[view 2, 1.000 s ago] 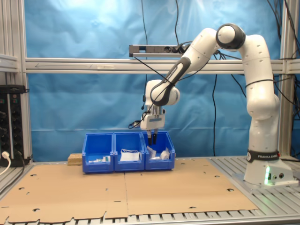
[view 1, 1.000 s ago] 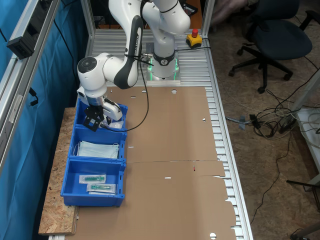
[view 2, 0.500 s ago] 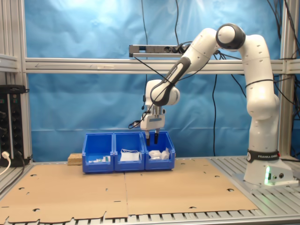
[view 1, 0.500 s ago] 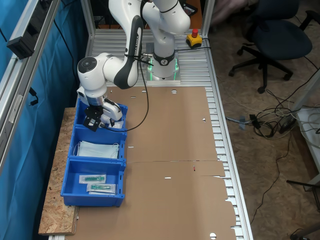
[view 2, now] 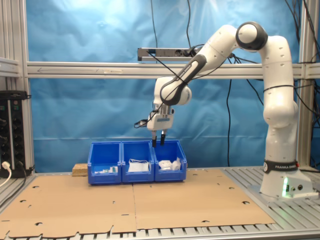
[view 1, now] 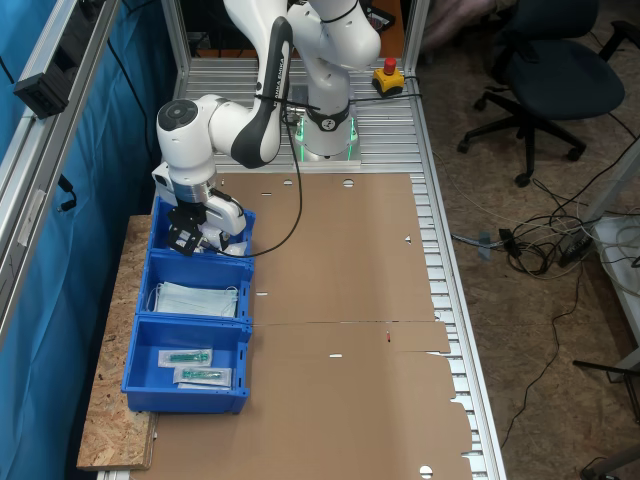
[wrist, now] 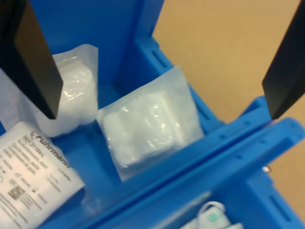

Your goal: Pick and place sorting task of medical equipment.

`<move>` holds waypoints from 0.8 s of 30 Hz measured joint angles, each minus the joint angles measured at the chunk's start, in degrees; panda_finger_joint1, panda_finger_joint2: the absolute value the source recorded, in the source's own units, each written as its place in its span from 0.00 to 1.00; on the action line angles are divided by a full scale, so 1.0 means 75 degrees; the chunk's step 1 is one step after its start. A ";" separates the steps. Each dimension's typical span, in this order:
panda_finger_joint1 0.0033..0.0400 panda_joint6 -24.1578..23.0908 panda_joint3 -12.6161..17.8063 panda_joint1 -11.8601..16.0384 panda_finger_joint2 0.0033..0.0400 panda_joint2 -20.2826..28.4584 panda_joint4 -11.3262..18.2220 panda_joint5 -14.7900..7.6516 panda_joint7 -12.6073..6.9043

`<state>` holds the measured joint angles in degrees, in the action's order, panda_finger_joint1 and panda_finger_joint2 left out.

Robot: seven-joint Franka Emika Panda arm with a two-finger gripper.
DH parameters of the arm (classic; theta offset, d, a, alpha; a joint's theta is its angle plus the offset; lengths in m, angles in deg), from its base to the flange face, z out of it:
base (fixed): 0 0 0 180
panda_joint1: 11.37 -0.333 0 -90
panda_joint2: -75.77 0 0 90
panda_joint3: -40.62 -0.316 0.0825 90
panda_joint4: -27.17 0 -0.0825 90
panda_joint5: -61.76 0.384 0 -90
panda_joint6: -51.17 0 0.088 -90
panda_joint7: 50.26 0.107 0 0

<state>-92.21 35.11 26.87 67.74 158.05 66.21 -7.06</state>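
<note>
Hanging open and empty, the gripper (view 2: 158, 141) sits above the end bin (view 2: 170, 171) at the second exterior view's right of the three-bin row; jaws spread wide, nothing between them. In the wrist view the two dark fingers (wrist: 33, 62) frame the bin interior with a clear gap. In the first exterior view the gripper (view 1: 186, 240) is over the bin nearest the robot base (view 1: 325, 140).

Inside that bin, wrist view: a white sealed packet (wrist: 147, 126) lies flat-ish near the bin's divider wall, a second clear-wrapped white packet (wrist: 71, 95) sits beside it, partly behind one finger, and a white printed packet (wrist: 33, 171) lies just beside that. Whether they touch each other is hard to tell, blurry. In the second exterior view white packets (view 2: 170, 164) show above the bin rim.

Middle bin (view 1: 195, 300) holds light-blue face masks (view 1: 196, 298). Far bin (view 1: 185, 375) holds clear packets with green-tipped syringes (view 1: 195, 366).

Bins sit beside a chipboard slab (view 1: 110, 420) at the edge of a brown cardboard sheet (view 1: 340, 300). An office chair (view 1: 550, 70) stands well apart on the floor.
</note>
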 joint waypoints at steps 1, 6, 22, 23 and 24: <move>0.99 0.0038 -0.0057 0.0000 0.99 0.0077 -0.0022 0.0000 0.0000; 1.00 0.0498 -0.0521 -0.0033 1.00 0.0584 -0.0344 0.0000 0.0000; 1.00 0.3453 -0.1424 -0.1336 1.00 0.1301 -0.2600 0.0000 0.0000; 1.00 0.3614 -0.1450 -0.1434 1.00 0.1314 -0.2700 0.0000 0.0000; 1.00 0.3766 -0.1470 -0.1530 1.00 0.1328 -0.2787 0.0000 0.0000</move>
<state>-63.97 24.08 15.40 77.69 137.15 66.20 -7.06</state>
